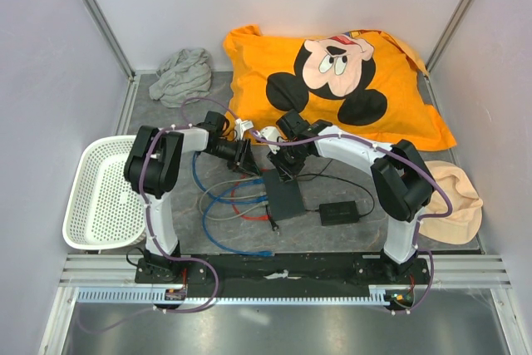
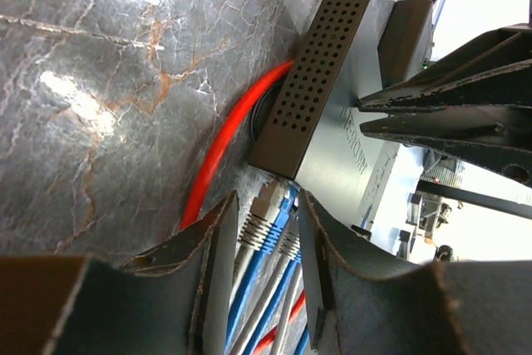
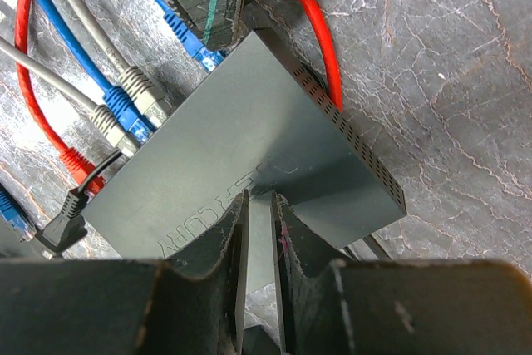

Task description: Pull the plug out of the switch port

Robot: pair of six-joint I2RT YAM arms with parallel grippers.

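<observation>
The switch point(image 1: 284, 197) is a flat black box on the marble table, also in the left wrist view point(image 2: 332, 147) and the right wrist view point(image 3: 249, 139). Grey point(image 3: 137, 89), blue point(image 3: 195, 43) and red point(image 3: 79, 164) plugs sit in its sockets. My left gripper point(image 1: 252, 160) is open at the socket edge. In its own view point(image 2: 268, 199) its fingers stand on either side of a grey plug point(image 2: 264, 209) and a blue plug point(image 2: 287, 226). My right gripper point(image 1: 283, 174) is nearly closed and empty. Its tips point(image 3: 260, 197) rest on the switch's top.
A black power brick point(image 1: 339, 214) lies right of the switch. Blue, red and grey cables point(image 1: 229, 201) loop on its left. A white basket point(image 1: 100, 193) stands at the left edge. An orange cartoon pillow point(image 1: 332, 81), a grey cloth point(image 1: 183, 72) and a beige cloth point(image 1: 453, 201) lie around.
</observation>
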